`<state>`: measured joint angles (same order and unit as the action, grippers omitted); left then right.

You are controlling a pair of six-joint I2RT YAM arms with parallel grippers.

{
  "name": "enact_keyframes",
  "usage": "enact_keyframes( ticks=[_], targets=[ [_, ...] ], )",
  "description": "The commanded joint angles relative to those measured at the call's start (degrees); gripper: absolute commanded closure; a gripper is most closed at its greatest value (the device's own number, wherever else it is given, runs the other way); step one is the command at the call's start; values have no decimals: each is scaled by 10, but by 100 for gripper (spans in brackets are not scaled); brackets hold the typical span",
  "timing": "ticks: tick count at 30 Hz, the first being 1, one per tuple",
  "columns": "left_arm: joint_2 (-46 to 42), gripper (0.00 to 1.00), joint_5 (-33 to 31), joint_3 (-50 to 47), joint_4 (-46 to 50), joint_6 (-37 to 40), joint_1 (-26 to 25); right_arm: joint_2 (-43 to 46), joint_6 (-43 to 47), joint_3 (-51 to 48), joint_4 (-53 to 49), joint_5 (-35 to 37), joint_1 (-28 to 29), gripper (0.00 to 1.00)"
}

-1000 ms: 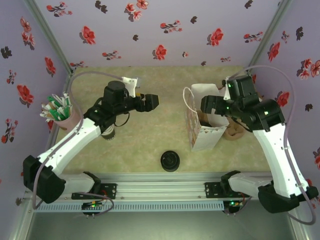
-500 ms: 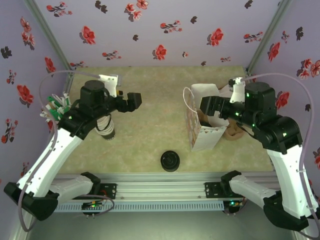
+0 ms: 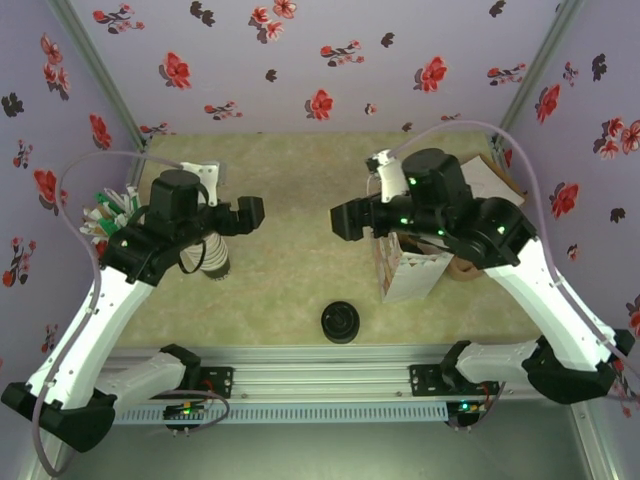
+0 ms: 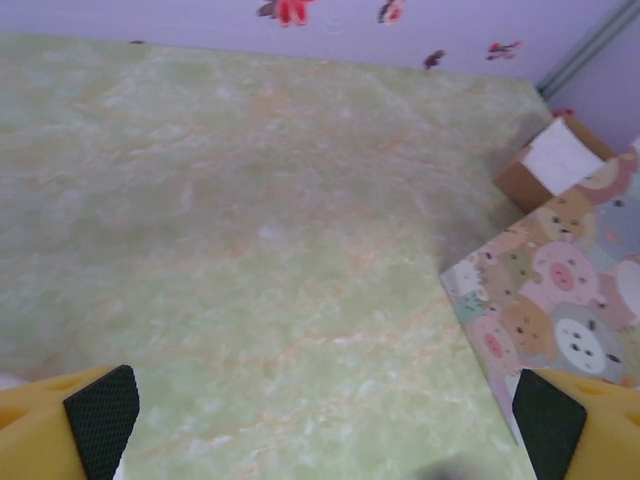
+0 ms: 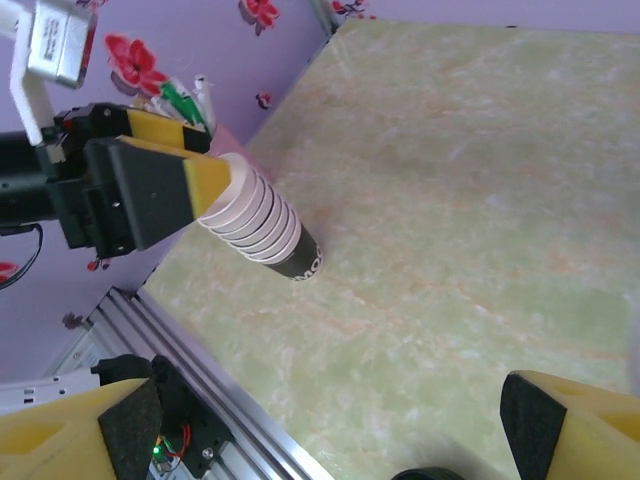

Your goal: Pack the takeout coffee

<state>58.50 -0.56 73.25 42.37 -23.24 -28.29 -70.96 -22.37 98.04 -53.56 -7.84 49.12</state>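
Both arms have moved since a second ago. Our right gripper was over the paper bag back then. Now it has swung out to the left and hangs over the bare green table, left of the bag. Our left gripper has pulled back to the left, so the two grippers point at each other with a gap of table between them. The bag, the cups and the coffee sit where they sat before.

We see the left gripper's two fingers spread wide at the bottom corners of the left wrist view, with nothing between them but table. The right gripper's fingers are spread wide too, and nothing is in them.

The takeout coffee stands on the table close to the front rail, about midway between the two arm bases. It is near the bag's front left corner but apart from it. We look straight down on its round black top. No gripper touches it.

The bag has little pigs on it and stands upright, partly hidden by the right arm. A stack of cups stands upright on the left, partly under the left arm — its end is dark with light letters. Green and white sticks poke up by the left wall. A brown box with a white top sits past the bag, near the right wall.
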Motion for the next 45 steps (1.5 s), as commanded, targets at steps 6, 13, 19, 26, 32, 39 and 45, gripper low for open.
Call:
enact_keyframes(
  ticks=[6, 13, 19, 26, 32, 39, 45],
  targets=[
    [45, 1, -53, 70, 78, -20, 98, -89, 6, 55, 23, 39, 37, 20],
    [56, 9, -47, 106, 128, -18, 240, -185, -8, 112, 11, 24, 45, 29],
    [79, 30, -64, 140, 193, 13, 321, -256, -7, 157, -7, 31, 41, 34],
    [154, 49, -65, 192, 236, 49, 395, -314, -5, 172, 4, -11, 8, 41],
    [247, 57, -65, 265, 260, 57, 402, -308, 4, 112, 31, -57, -36, 44],
    [322, 67, -76, 316, 286, 73, 402, -286, 9, 51, 55, -88, -67, 45],
    [366, 63, -99, 332, 299, 80, 402, -275, 8, 24, 71, -104, -85, 45]
  ],
)
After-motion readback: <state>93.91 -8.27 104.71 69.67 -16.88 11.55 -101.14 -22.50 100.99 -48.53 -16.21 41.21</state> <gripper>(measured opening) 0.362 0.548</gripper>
